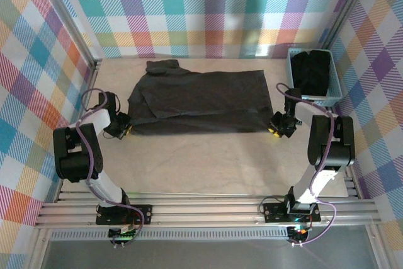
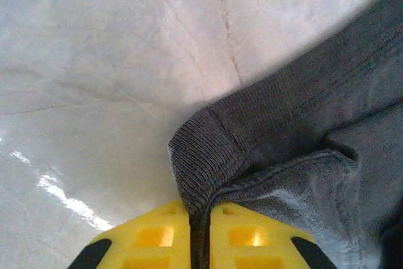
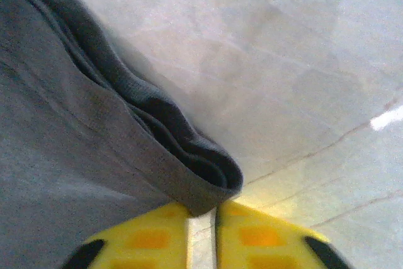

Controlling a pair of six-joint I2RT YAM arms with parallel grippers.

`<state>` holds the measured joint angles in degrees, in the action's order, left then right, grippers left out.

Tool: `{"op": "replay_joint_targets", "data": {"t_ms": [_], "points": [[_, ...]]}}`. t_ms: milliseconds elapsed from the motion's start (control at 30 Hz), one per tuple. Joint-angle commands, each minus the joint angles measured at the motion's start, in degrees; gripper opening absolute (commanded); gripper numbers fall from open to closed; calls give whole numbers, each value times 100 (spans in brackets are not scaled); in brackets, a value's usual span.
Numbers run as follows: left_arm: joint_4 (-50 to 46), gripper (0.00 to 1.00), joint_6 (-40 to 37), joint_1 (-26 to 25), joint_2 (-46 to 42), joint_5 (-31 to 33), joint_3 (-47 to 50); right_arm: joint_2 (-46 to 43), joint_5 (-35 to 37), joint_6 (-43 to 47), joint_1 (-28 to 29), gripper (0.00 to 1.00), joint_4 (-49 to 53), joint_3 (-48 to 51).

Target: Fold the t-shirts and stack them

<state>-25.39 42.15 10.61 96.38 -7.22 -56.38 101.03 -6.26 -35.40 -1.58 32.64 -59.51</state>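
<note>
Top external view: a dark t-shirt [image 1: 201,96] is lying spread across the middle of the table [image 1: 208,162]; the left gripper [image 1: 123,130] is clenching its near-left ribbed edge; the right gripper [image 1: 277,129] is pinching its near-right hem corner; more dark fabric is sitting in the far-right blue basket [image 1: 318,100].

You have: plaid walls [image 1: 208,11] in mixed pastel colours on three sides; a pale tabletop [image 1: 208,162], possibly marble-patterned, thinly veined; aluminium frame rails [image 1: 208,213] along the near edge; a bright glare streak [image 2: 63,200].
</note>
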Motion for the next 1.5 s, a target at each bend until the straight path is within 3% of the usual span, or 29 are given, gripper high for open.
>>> {"op": "replay_joint_targets", "data": {"t_ms": [0, 67, 500, 1033, 1100, 1167, 1200, 1333, 1467], "points": [[-114, 0, -114, 73, -40, 276, -187, 173, 93, 53, 48, 6, -617, -208], [-198, 0, -165, 73, -96, 266, -239, 103, 130, 68, 52, 0, -636, -212], [-1124, 0, -284, 73, -1183, 652, 394, -1292, 367, -460, 113, 0, -60, 1160], [-1560, 0, 547, 73, -3124, 1320, 2016, -3746, 612, -1881, 514, 0, 840, 2859], [-1636, 16, 464, 70, -3026, 1346, 1889, -3899, 543, -1925, 526, 2, 759, 2941], [-1808, 47, 358, 70, -2945, 1408, 1676, -3957, 501, -2016, 523, 29, 740, 2936], [-1968, 60, 327, 73, -2984, 1531, 1551, -4030, 441, -2045, 523, 37, 711, 2931], [-2381, 69, 258, 65, -3590, 1529, 1232, -4637, 368, -2032, 556, 44, 726, 2836], [-1866, 63, 617, -395, -3812, 323, 1057, -5029, -63, -1427, 876, 47, 2, 2605]]}}
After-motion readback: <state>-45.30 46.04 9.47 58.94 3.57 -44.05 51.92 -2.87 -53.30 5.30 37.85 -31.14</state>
